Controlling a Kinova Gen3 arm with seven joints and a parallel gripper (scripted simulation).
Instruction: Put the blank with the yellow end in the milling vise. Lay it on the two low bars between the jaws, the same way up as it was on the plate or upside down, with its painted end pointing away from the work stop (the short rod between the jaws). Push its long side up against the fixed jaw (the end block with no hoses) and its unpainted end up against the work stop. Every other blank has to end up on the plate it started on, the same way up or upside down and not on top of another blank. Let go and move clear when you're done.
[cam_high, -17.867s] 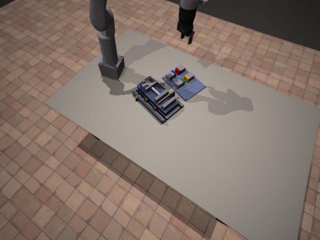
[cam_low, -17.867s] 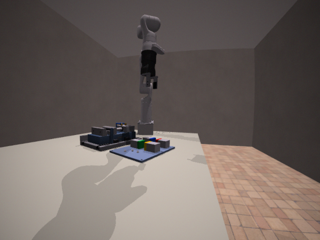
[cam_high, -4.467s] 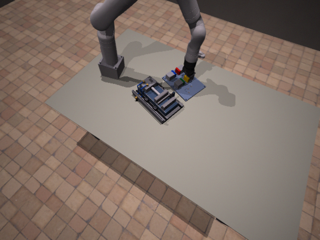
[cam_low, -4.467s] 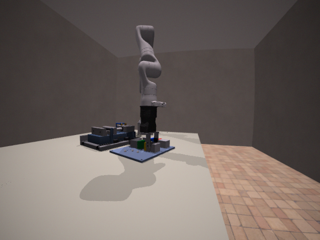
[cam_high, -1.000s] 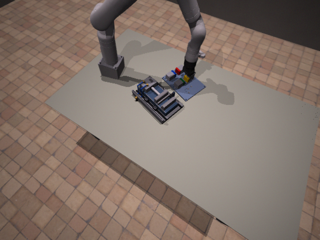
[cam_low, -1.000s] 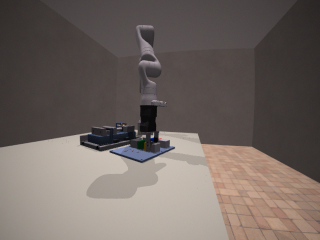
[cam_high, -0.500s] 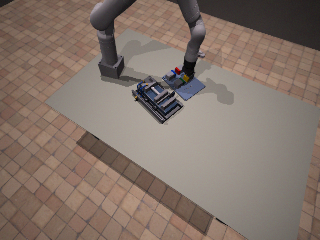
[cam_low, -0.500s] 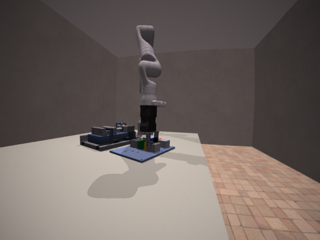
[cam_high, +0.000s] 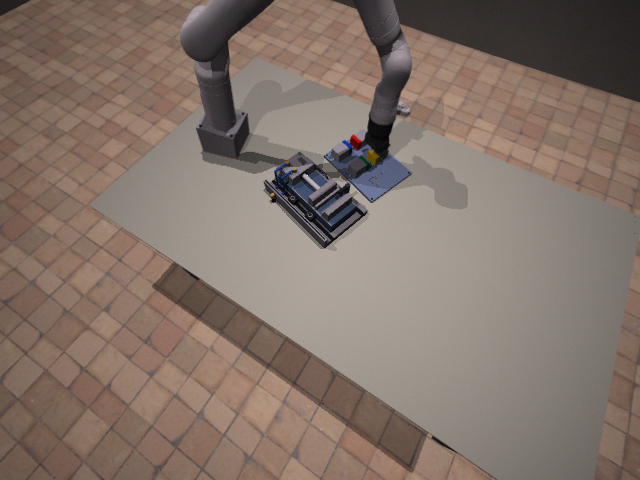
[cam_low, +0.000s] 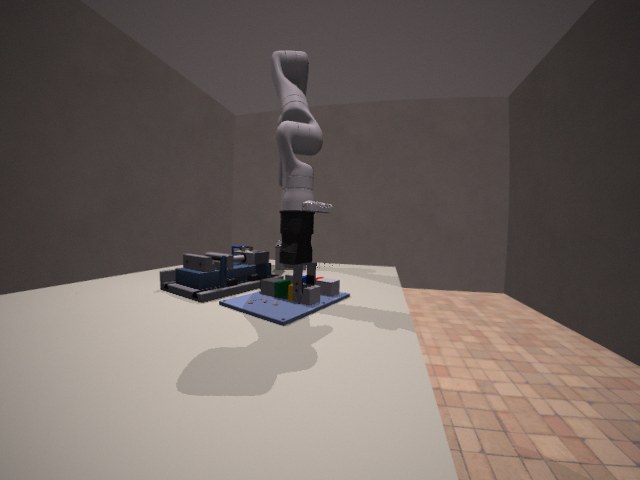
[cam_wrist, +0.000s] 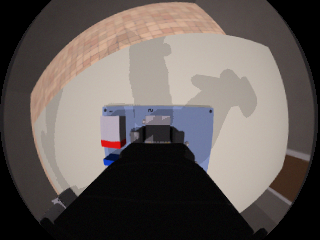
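The blank with the yellow end (cam_high: 373, 156) sits on the blue plate (cam_high: 368, 171), its yellow end toward the plate's middle; it also shows in the exterior view (cam_low: 291, 291). My gripper (cam_high: 376, 149) stands straight down over it, and its fingers (cam_low: 303, 279) are shut on the blank, which still rests on the plate. The milling vise (cam_high: 315, 198) stands left of the plate, with nothing between its jaws. In the wrist view the gripper body (cam_wrist: 156, 135) hides most of the blank's yellow end, but its grey part shows between the fingers.
Other grey blanks sit on the plate: one with a red end (cam_high: 356, 140), one with a blue end (cam_high: 341, 150), one with a green end (cam_high: 358, 166). The red-ended blank also shows in the wrist view (cam_wrist: 112, 130). The arm's base (cam_high: 222, 133) stands behind the vise.
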